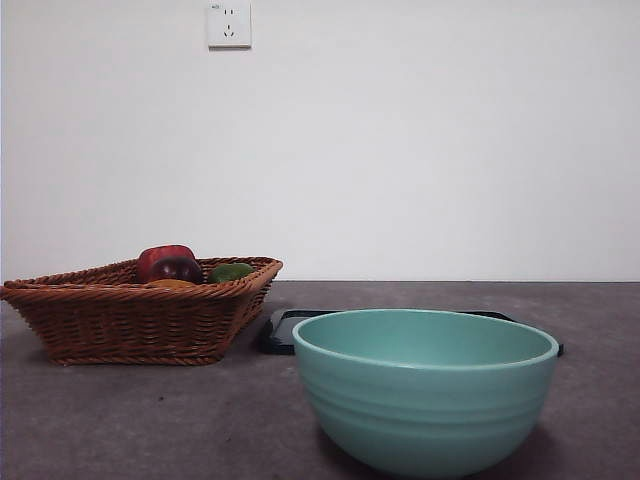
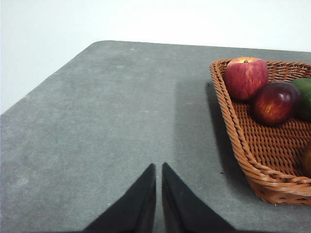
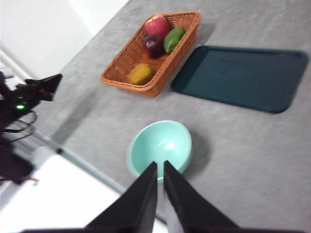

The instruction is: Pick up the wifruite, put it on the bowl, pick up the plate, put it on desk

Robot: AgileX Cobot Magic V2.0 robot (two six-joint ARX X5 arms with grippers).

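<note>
Four fruits are counted in one wicker basket [image 3: 151, 53]: the dull orange-brown wifruite [image 3: 141, 74] lies at its end nearest the single empty bowl [image 3: 160, 148]. Left tool [image 2: 158, 170] and right tool [image 3: 160, 167] are seen nearly closed, holding nothing.

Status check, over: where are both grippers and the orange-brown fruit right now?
Left gripper shut, beside the wicker basket. Right gripper shut, high above the teal bowl. Wifruite in the basket with other fruit, untouched. Nothing blocking it.

Plain white wall [image 1: 420, 150] bearing a socket [image 1: 229, 25].
</note>
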